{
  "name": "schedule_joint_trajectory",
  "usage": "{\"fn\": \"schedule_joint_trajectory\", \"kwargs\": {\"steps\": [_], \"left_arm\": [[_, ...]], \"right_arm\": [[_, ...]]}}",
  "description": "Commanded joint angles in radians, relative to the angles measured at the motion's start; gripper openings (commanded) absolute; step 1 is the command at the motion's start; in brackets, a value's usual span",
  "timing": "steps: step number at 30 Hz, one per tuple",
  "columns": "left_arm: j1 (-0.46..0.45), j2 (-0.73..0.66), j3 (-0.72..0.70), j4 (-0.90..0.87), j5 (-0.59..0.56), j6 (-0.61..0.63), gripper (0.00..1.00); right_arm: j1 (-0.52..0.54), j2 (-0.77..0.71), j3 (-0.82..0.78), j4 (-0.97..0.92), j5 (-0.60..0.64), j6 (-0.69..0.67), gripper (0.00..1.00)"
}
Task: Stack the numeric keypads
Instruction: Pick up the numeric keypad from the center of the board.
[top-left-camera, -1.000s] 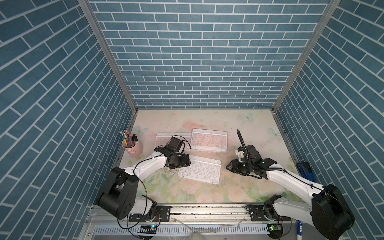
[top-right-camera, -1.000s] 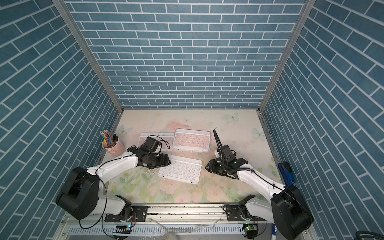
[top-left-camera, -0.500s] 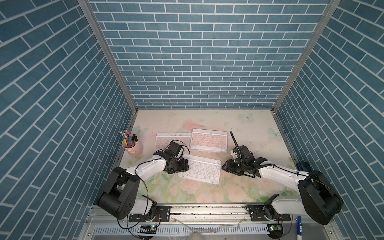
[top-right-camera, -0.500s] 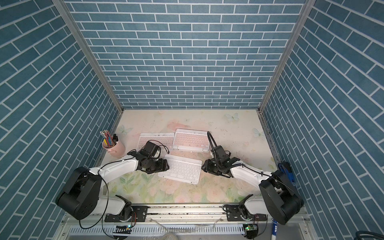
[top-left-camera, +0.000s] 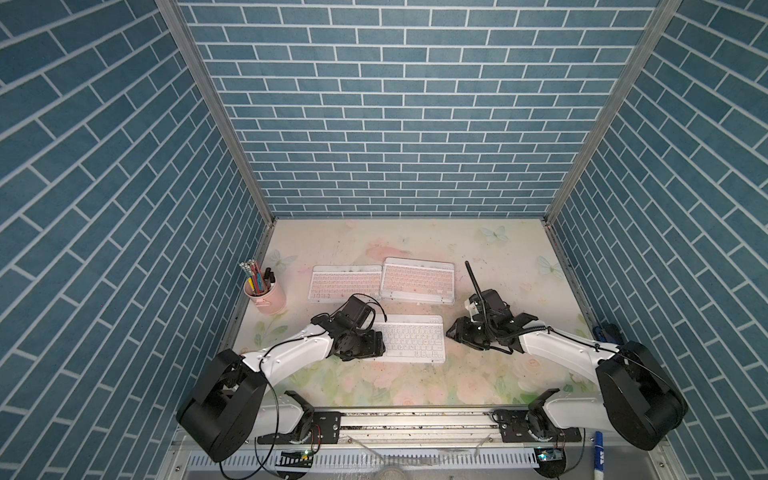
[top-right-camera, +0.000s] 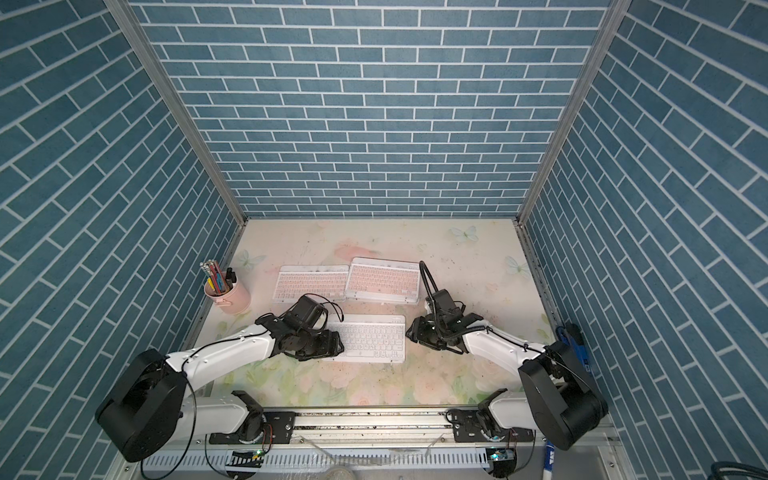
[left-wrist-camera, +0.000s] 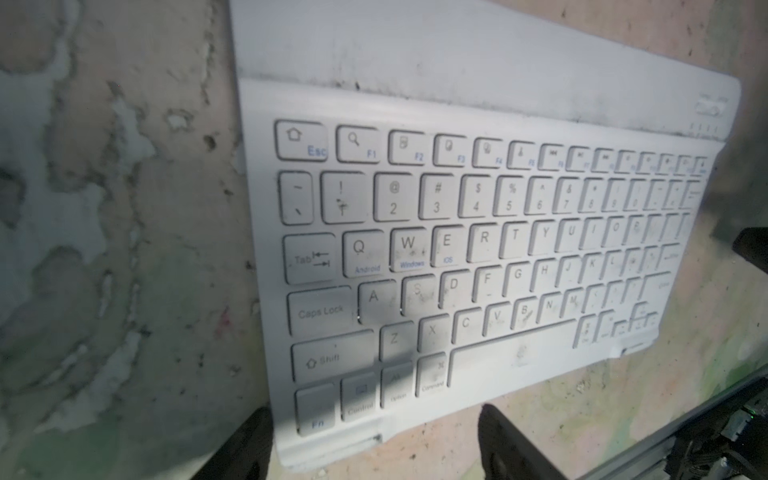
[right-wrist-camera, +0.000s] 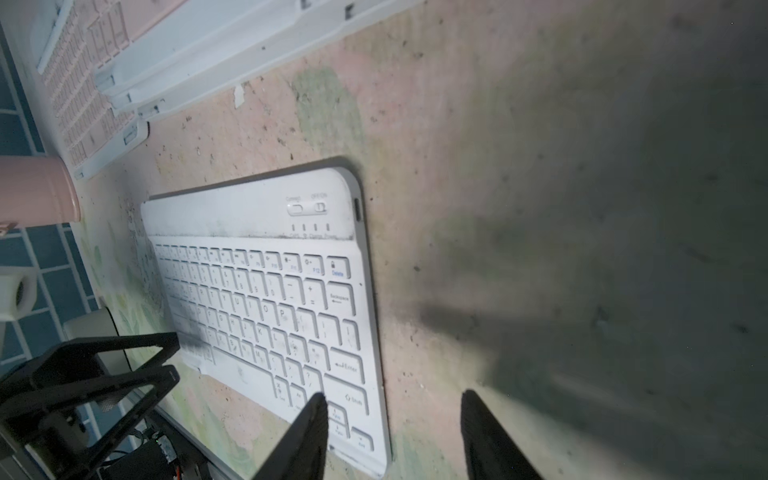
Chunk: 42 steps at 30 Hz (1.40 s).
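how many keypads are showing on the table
3 show keys: a white keypad in front, a pink keypad behind it, and a second pink keypad beside that, topping a stack whose lower ones are hidden.

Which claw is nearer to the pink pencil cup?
Left. The left claw sits at the end of the white keypad nearest the cup; the right claw is off the far end, with the whole keypad between it and the cup.
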Motion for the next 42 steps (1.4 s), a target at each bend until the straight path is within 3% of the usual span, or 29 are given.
{"fn": "schedule_joint_trajectory", "kwargs": {"steps": [1, 8, 25, 42], "left_arm": [[-0.016, -0.047, -0.023, -0.023, -0.034, -0.053, 0.79], [0.002, -0.020, 0.060, -0.063, -0.092, 0.005, 0.80], [0.068, 0.125, 0.095, 0.020, -0.049, 0.079, 0.80], [0.059, 0.124, 0.055, 0.075, 0.010, 0.059, 0.80]], "right_arm": [[-0.030, -0.022, 0.010, -0.066, -0.026, -0.054, 0.53], [0.000, 0.047, 0.076, -0.140, -0.022, -0.149, 0.53], [0.088, 0.081, 0.061, -0.042, 0.037, -0.025, 0.52], [0.174, 0.173, 0.045, 0.230, -0.055, 0.148, 0.52]]}}
